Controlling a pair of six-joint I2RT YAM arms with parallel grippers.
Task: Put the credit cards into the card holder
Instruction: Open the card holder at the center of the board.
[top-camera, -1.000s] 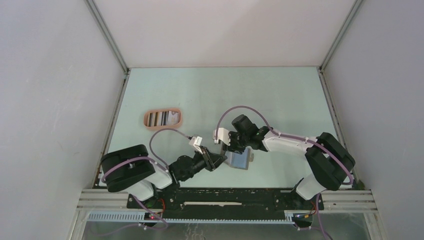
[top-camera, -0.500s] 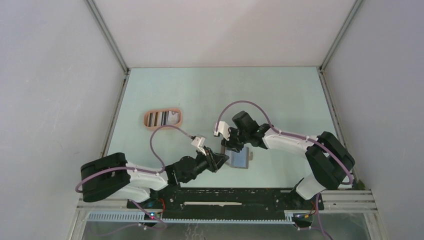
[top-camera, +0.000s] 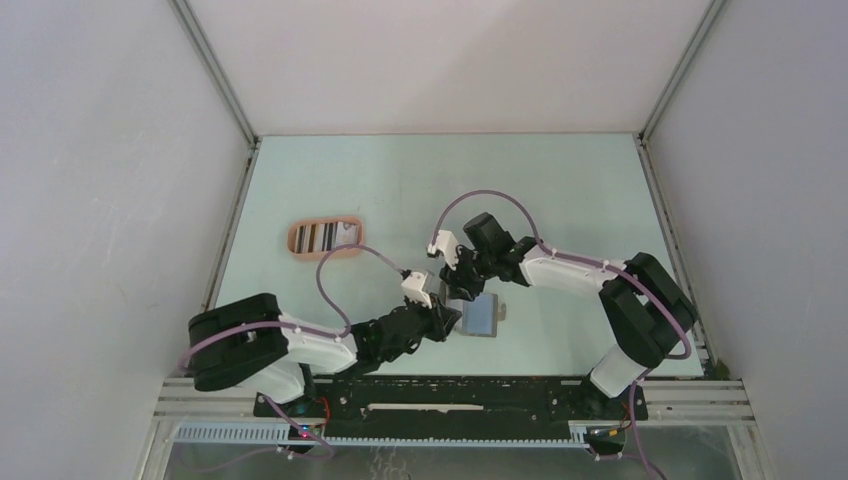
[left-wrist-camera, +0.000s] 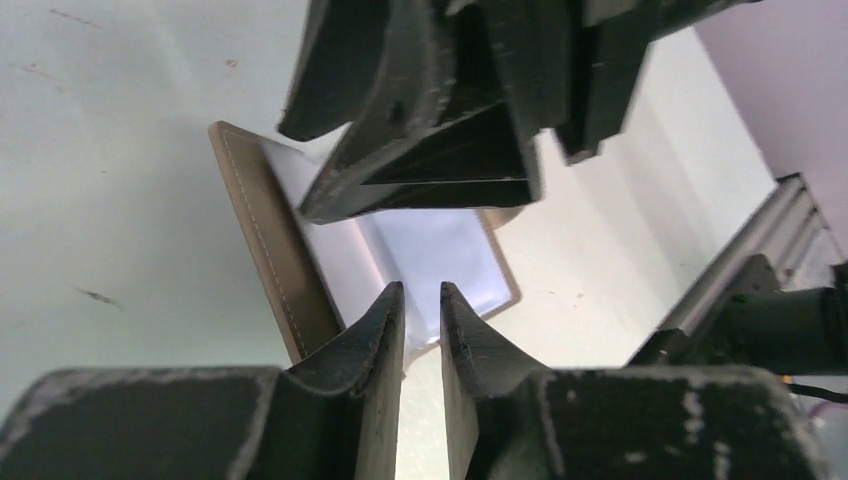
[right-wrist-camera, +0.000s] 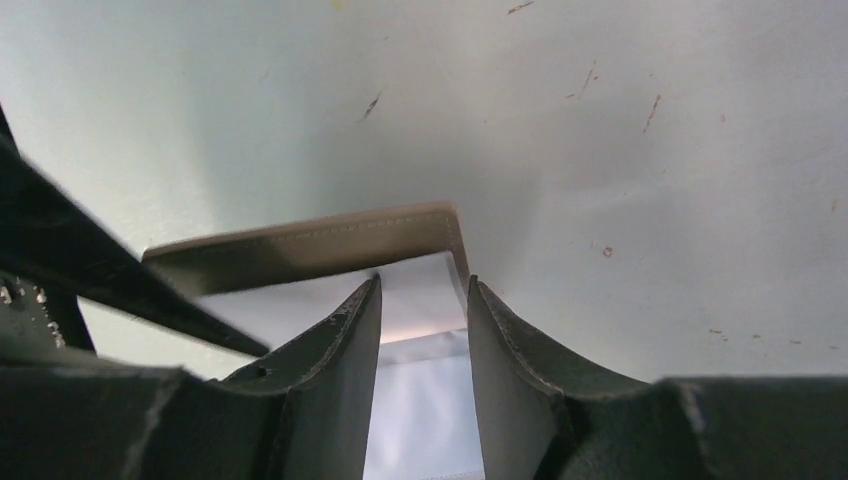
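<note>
The salmon-pink card holder (top-camera: 296, 240) lies at the left with striped and whitish credit cards (top-camera: 322, 237) inside. A grey folding wallet (top-camera: 483, 317) lies open at centre front, its brown edge (left-wrist-camera: 272, 250) and a pale blue inner face (left-wrist-camera: 450, 250) showing. I cannot tell whether that face is a card. My left gripper (top-camera: 452, 318) (left-wrist-camera: 421, 295) sits at the wallet's near-left edge, jaws a narrow gap apart, nothing seen between them. My right gripper (top-camera: 462, 293) (right-wrist-camera: 423, 285) stands open over the wallet (right-wrist-camera: 300, 250), its fingers straddling the whitish inner pocket.
The two grippers crowd each other over the wallet; the right gripper's fingers (left-wrist-camera: 440, 110) fill the top of the left wrist view. The metal frame rail (top-camera: 450, 385) runs just in front of the wallet at the near edge. Cell walls (top-camera: 120, 200) stand at left and right.
The left arm has reached slightly further right, keeping its gripper at the wallet's edge. The right gripper shifted slightly up and left over the wallet. The wallet stayed put.
</note>
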